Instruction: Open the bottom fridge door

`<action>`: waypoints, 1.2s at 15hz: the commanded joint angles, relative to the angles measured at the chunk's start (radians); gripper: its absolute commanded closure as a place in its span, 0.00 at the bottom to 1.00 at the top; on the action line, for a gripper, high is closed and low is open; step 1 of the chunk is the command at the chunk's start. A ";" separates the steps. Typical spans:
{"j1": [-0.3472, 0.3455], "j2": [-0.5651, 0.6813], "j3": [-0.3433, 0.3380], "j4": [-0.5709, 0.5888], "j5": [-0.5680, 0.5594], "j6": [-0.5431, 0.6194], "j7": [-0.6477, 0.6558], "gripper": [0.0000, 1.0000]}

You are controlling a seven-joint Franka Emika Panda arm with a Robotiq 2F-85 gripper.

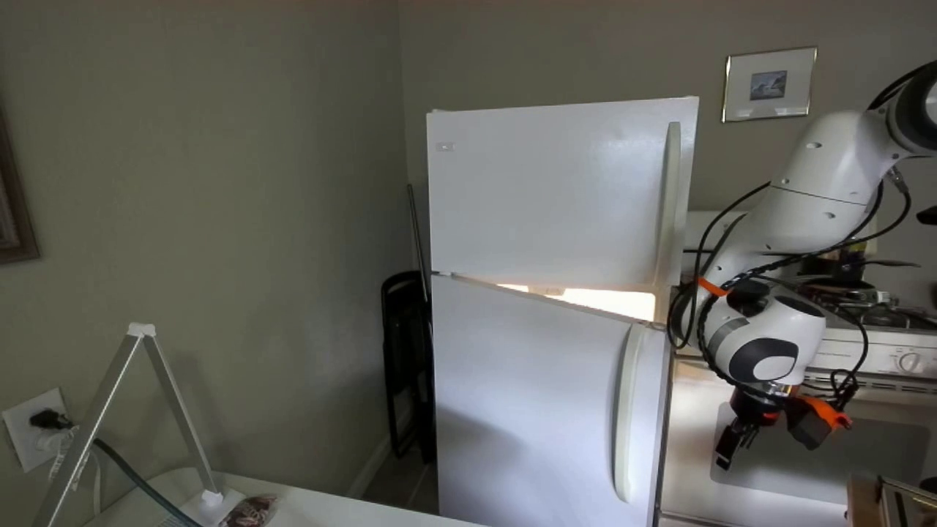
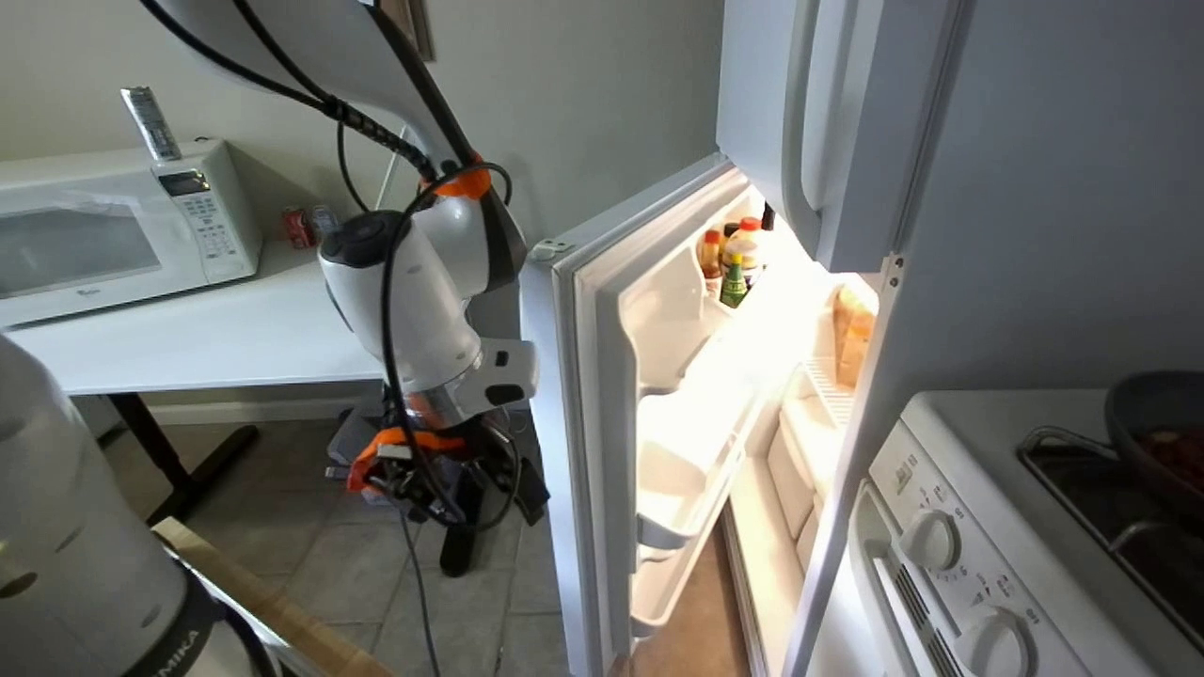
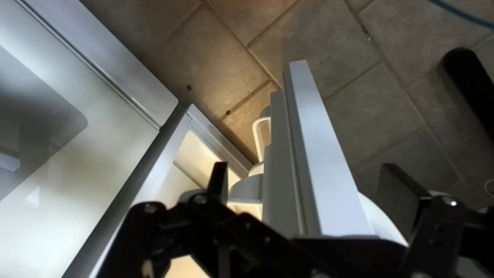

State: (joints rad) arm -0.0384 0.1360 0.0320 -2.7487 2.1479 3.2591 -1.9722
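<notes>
Stove (image 2: 1025, 527) (pan (image 2: 1143, 404) atop) near fridge door (image 1: 542, 402)

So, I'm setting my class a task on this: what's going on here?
A robot arm is working at the bottom fridge door, which stands partly open, bottles showing inside. The freezer door above is closed. The gripper is open; in the wrist view its fingers show to either side of the lower door's edge, though I can't tell whether they touch it.

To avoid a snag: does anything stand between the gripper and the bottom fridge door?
Nothing visible does. In the wrist view, the bottom fridge door shows its free edge between the fingers of the open gripper.
</notes>
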 commanded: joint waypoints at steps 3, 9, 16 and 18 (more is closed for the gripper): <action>-0.157 -0.052 -0.037 0.072 -0.105 -0.016 0.014 0.00; -0.232 -0.077 -0.073 0.225 -0.095 -0.041 0.046 0.00; -0.257 -0.062 -0.089 0.294 -0.118 -0.227 0.018 0.00; -0.257 -0.060 -0.087 0.287 -0.133 -0.265 0.024 0.00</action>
State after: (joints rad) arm -0.2925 0.0714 -0.0595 -2.4594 2.0455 3.0595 -1.9565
